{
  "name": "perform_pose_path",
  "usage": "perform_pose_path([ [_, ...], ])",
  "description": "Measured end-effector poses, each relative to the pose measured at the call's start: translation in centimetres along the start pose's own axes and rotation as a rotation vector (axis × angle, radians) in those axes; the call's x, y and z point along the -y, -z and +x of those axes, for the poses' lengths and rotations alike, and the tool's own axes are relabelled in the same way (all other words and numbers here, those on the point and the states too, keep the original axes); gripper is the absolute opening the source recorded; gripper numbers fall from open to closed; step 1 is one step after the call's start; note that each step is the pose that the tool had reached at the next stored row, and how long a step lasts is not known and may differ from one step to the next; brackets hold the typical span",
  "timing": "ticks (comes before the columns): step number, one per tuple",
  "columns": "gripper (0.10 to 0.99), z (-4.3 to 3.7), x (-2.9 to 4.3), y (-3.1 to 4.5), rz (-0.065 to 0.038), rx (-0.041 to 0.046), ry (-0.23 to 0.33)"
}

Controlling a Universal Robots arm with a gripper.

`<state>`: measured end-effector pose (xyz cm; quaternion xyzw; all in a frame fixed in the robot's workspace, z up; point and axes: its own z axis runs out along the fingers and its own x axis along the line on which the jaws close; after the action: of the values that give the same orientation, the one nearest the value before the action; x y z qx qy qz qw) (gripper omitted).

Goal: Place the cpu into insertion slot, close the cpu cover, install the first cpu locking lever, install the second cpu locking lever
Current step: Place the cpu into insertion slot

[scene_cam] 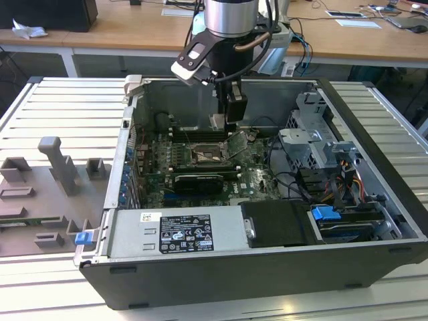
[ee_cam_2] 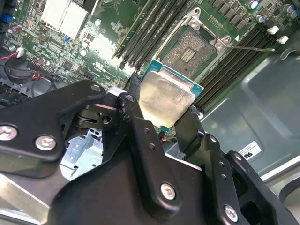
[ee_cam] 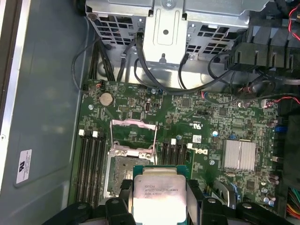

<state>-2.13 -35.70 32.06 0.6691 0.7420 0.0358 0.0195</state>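
A slatted metal table (scene_cam: 53,100) carries an open black case (scene_cam: 234,287), lying on its side with the inside facing up. On the exterior view's left a grey fixture (scene_cam: 53,180) with blocks and posts lies on the table. The arm (scene_cam: 231,17) comes down into the case from above. Along the case's near wall sits a grey power supply (scene_cam: 177,231), and a drive cage (scene_cam: 314,144) fills the exterior view's right. The green board (scene_cam: 254,177) covers the case floor, with a black graphics card (scene_cam: 197,180) lying across it. Rows of dark memory slots (ee_cam_2: 145,28) run on both sides of the socket.

The gripper (ee_cam_2: 164,105) hangs above the board, its two black fingers (ee_cam_2: 133,101) closed against opposite edges of the cpu (ee_cam_2: 166,96), silver top facing the cameras. The cover (ee_cam: 133,136) stands swung up on its hinge, so the slot (ee_cam: 122,176) lies bare, its dark centre showing. A thin lever (ee_cam_2: 248,48) runs out sideways from one slot corner.

The cpu is held in the air over the board, close by the slot and not seated in it; in the first wrist view it overlaps the slot's edge farthest from the raised cover
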Motion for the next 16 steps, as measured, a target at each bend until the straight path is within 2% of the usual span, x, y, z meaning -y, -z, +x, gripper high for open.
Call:
perform_pose_path([
  [4,0.541,-0.01,0.03,-0.48,-0.001,0.0027,-0.032],
  [8,0.541,-0.02,0.05,-0.58,-0.001,0.0067,-0.082],
  [16,0.541,-0.01,0.13,-0.89,-0.002,0.0087,-0.103],
])
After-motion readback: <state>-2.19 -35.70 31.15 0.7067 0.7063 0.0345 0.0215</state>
